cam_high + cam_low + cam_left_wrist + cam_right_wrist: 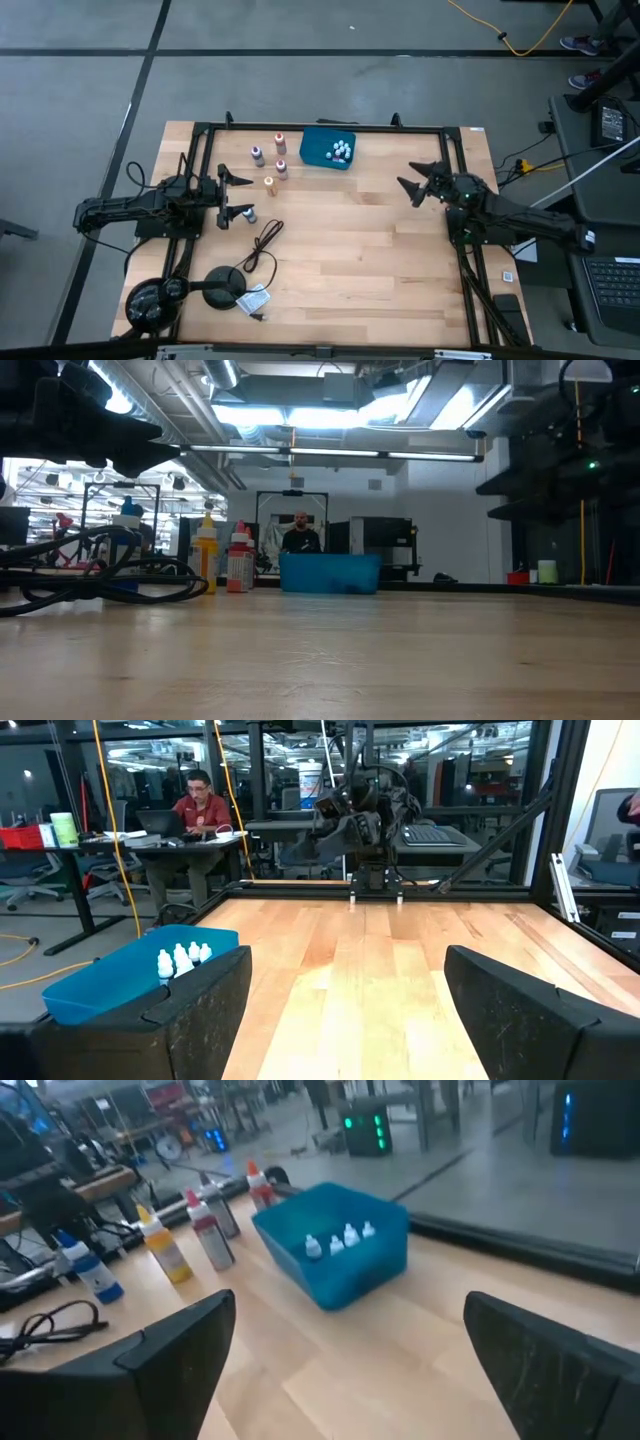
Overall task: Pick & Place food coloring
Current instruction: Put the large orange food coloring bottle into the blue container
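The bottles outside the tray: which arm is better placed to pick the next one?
Probably the left. Its end effector is open right next to the blue bottle and orange bottle. The right end effector, also open, waits across the table, farther from every loose bottle.

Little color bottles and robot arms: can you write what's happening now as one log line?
left gripper: open, empty, by blue bottle | right gripper: open, empty, table's right | colored bottles: standing on table | teal tray: holds small white bottles
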Available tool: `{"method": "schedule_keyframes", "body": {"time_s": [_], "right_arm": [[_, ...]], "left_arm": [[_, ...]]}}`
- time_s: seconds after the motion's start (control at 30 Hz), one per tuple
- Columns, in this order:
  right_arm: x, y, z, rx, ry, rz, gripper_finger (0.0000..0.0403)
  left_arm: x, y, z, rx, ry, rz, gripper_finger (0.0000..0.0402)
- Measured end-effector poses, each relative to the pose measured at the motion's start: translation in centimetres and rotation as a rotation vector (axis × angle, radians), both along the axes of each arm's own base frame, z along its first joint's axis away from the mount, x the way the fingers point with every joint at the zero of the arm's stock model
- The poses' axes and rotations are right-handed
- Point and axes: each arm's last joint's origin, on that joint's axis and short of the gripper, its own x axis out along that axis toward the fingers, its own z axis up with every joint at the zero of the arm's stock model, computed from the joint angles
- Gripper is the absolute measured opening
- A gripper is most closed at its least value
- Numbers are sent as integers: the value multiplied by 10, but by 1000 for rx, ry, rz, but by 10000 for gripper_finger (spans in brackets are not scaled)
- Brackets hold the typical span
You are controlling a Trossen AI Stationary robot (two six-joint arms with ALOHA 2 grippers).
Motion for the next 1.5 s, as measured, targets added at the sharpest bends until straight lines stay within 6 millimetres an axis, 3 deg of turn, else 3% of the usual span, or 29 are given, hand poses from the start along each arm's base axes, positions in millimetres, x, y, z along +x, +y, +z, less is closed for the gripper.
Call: {"method": "schedule_keyframes", "body": {"time_s": [0.47,1.5], "right_arm": [[-11,5,18,-82,-196,19,392],[-11,5,17,-78,-186,20,392]], "left_arm": [[0,0,0,0,-1,0,328],[0,0,0,0,-1,0,328]]}}
